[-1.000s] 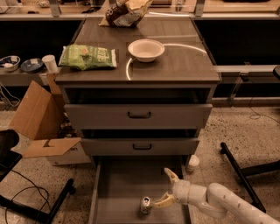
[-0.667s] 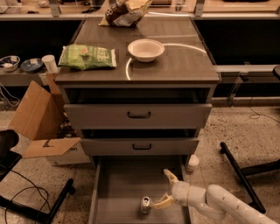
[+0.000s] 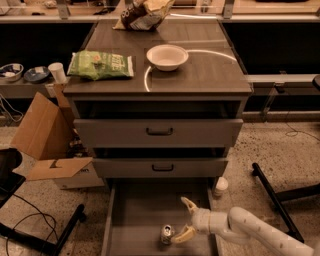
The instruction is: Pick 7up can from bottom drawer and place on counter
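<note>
The 7up can point(image 3: 166, 234) stands upright on the grey floor of the pulled-out bottom drawer point(image 3: 140, 215), near its front middle. My gripper point(image 3: 183, 218) reaches in from the lower right on a white arm. Its cream fingers are spread open. The lower fingertip point(image 3: 179, 236) is right beside the can's right side; the upper finger point(image 3: 189, 204) is apart from it. The can is not held. The counter point(image 3: 210, 75) is the dark wood-grain cabinet top with a thin white curved line.
On the counter lie a white bowl point(image 3: 167, 56), a green chip bag point(image 3: 102, 64) and a crumpled brown bag point(image 3: 142, 12). Two upper grey drawers with black handles point(image 3: 160, 132) stand slightly open. A small white bottle point(image 3: 220, 186) and black legs point(image 3: 272, 197) are right; a cardboard box point(image 3: 47, 137) is left.
The gripper has stayed open next to the can, shifting only slightly. The can has not moved.
</note>
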Controlling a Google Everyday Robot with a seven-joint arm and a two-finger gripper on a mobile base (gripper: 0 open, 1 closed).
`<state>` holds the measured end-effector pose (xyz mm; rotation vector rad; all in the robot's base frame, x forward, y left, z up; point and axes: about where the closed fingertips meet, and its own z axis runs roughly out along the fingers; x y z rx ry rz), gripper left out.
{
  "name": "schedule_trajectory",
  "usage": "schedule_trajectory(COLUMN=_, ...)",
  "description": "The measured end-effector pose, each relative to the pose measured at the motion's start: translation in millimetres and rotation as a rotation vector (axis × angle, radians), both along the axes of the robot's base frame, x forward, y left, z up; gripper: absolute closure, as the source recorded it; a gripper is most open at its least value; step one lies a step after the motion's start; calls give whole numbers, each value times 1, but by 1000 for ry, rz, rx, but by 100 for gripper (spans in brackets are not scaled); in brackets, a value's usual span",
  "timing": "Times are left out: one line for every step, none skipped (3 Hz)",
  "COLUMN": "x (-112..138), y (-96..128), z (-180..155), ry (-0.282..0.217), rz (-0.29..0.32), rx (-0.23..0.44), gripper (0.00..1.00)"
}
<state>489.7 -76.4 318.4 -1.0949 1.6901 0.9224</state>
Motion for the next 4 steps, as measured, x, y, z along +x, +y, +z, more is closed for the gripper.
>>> schedule_trajectory(x=12, y=-15, z=-43, ry=-35, rz=56, rx=-29, gripper=0)
schedule_trajectory(x=18, y=-23, z=-83, ry=-62, rz=65, rx=-40, gripper=0)
schedule_trajectory(x=20, y=-12, z=-120, ry=-74, rz=67, rx=-49, gripper=0)
schedule_trajectory(x=13, y=14, z=-152, ry=-70, rz=84, rx=-35, gripper=2)
